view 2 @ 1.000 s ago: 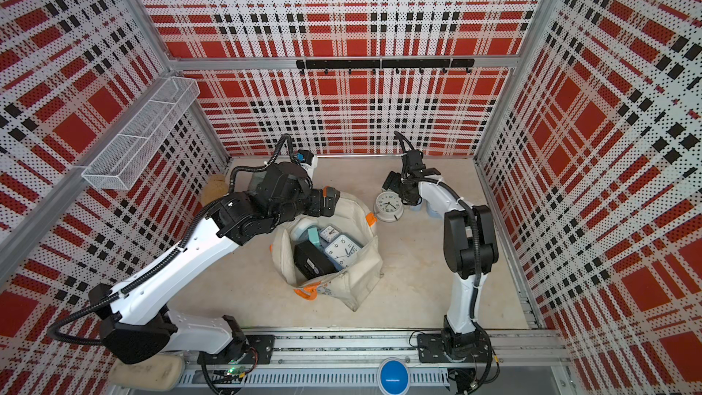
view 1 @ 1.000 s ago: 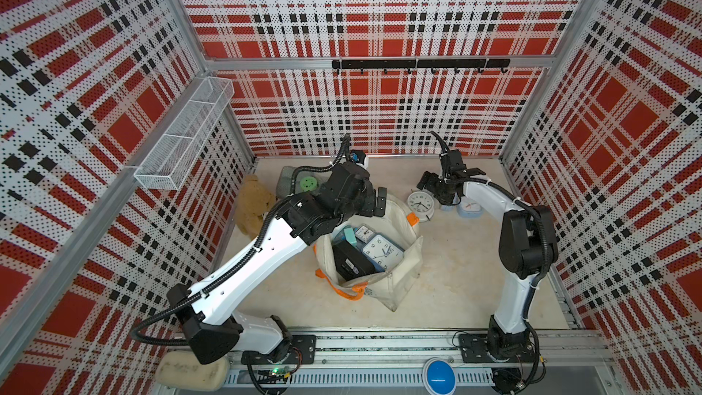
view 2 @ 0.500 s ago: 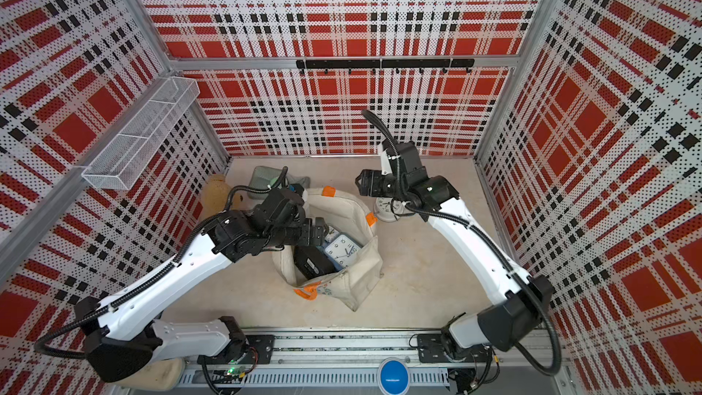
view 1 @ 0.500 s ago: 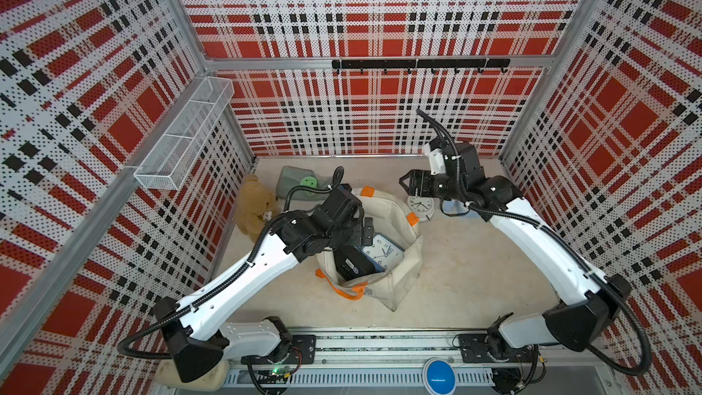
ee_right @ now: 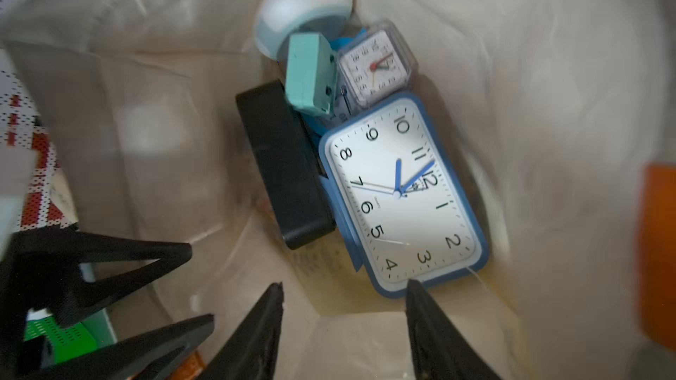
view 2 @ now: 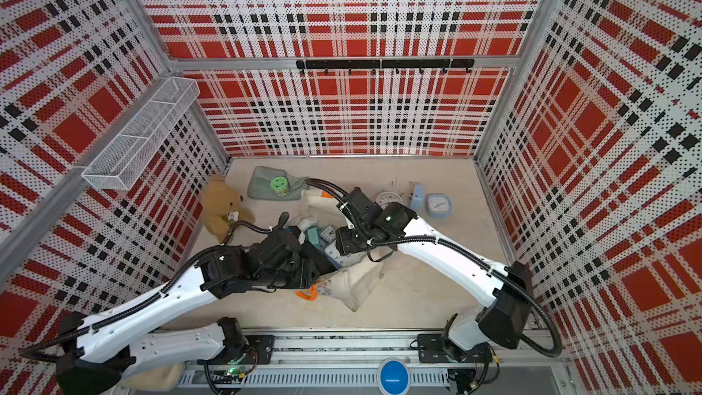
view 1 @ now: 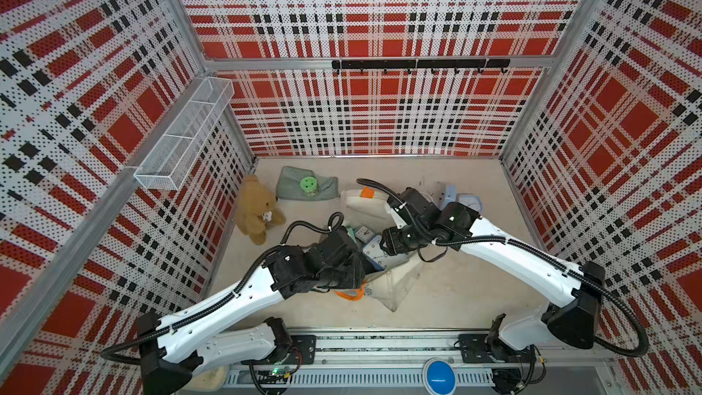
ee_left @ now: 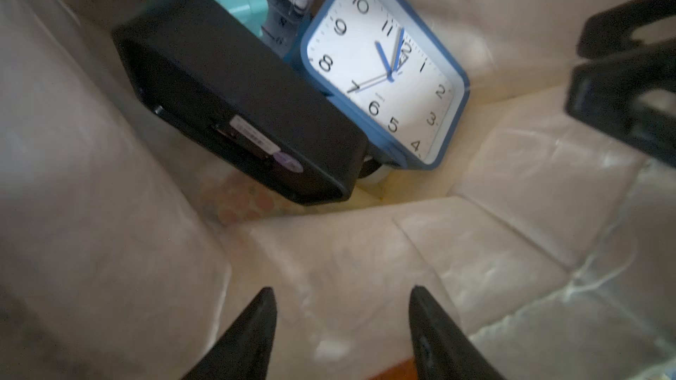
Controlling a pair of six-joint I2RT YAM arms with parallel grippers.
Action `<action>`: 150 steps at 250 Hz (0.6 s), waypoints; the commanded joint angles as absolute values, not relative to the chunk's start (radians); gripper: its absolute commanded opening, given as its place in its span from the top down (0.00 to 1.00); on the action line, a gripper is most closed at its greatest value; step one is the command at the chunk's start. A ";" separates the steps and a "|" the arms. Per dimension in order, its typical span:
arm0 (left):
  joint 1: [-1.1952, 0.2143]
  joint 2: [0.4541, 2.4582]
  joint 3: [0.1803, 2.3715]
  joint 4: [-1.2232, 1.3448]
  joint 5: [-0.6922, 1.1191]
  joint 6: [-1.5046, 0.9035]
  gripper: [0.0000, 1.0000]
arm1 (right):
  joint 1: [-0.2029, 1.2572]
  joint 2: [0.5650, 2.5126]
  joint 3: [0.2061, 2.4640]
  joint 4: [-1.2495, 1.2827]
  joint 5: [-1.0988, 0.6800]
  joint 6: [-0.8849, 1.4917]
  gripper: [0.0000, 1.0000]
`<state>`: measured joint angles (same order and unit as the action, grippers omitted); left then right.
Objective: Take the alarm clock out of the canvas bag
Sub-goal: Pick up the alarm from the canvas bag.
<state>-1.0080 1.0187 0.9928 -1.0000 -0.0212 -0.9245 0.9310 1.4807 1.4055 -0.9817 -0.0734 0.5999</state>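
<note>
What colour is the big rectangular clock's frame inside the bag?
Blue; the rectangular clock shows clearest in the right wrist view.

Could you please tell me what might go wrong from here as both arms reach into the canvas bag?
1. The left gripper and right gripper, both open, crowd the mouth of the canvas bag and could collide.
2. The black box lies against the blue clock; lifting one may drag the other.
3. The floppy fabric may get pinched along with a clock.
</note>
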 commanded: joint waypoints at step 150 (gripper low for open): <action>-0.983 1.009 0.829 -1.000 -0.022 -1.078 0.42 | 1.078 1.532 1.161 -0.961 -0.068 0.835 0.20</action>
